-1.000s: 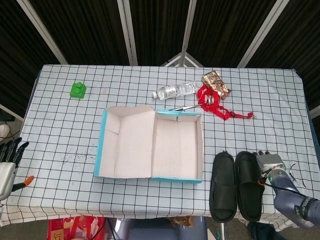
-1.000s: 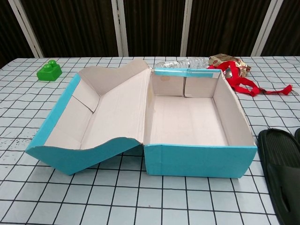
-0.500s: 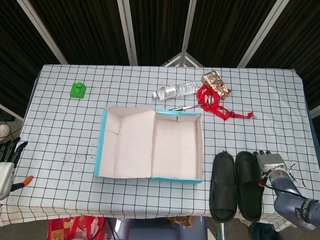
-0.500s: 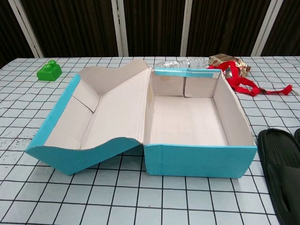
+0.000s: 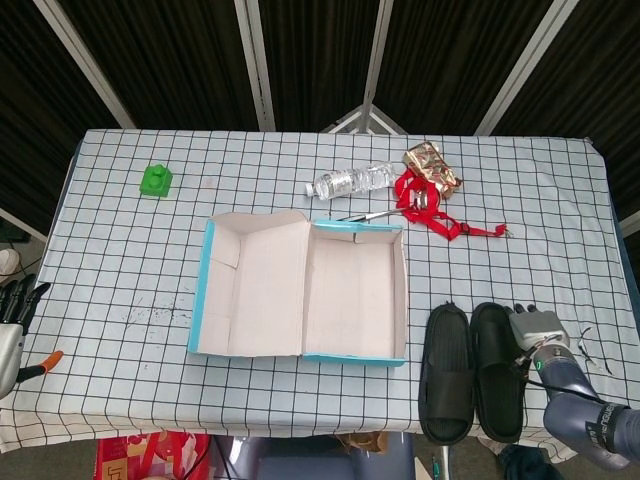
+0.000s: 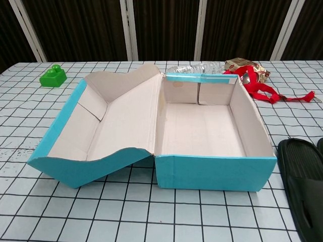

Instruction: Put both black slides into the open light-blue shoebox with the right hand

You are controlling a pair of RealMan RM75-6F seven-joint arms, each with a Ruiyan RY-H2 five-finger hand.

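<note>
Two black slides lie side by side at the table's near right, the left slide point(image 5: 447, 372) and the right slide point(image 5: 497, 370); the chest view shows only one slide point(image 6: 303, 186) at its right edge. The open light-blue shoebox point(image 5: 400, 300) stands mid-table with nothing in it, its lid point(image 5: 208, 290) folded out to the left, and the box point(image 6: 217, 171) also fills the chest view. My right hand point(image 5: 538, 328) sits just right of the right slide, fingers stretched beside its outer edge and holding nothing. My left hand point(image 5: 14, 308) hangs off the table's left edge, fingers spread.
Behind the box lie a clear plastic bottle point(image 5: 350, 181), a red strap point(image 5: 440, 218), a crumpled foil wrapper point(image 5: 432, 164) and a metal tool point(image 5: 365, 214). A green block point(image 5: 155, 180) stands far left. The orange tip of my left thumb is at the near-left edge.
My left hand has barely moved at the left edge of the head view. My right forearm has drawn back slightly toward the near edge. Slides and box have not moved.
</note>
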